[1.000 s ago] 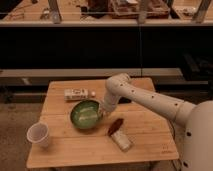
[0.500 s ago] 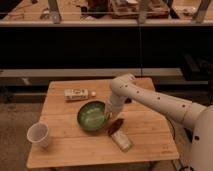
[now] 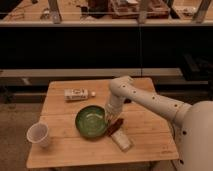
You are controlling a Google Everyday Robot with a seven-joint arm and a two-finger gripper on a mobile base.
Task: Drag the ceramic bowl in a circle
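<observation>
The ceramic bowl [image 3: 91, 121] is round, shallow and glossy green with pale speckles inside. It sits near the middle of the wooden table [image 3: 150, 135]. My gripper [image 3: 108, 118] comes down from the white arm [image 3: 145, 102] on the right and meets the bowl's right rim. The rim hides the gripper's tip.
A white paper cup [image 3: 39, 134] stands at the table's front left. A small white carton [image 3: 76, 94] lies behind the bowl. A reddish item [image 3: 117, 125] and a white packet [image 3: 121, 141] lie just right of and in front of the bowl. A dark shelf runs behind the table.
The bowl has slid to the right and then a little toward the table's front, with the gripper staying at its right rim. The arm's elbow has swung right.
</observation>
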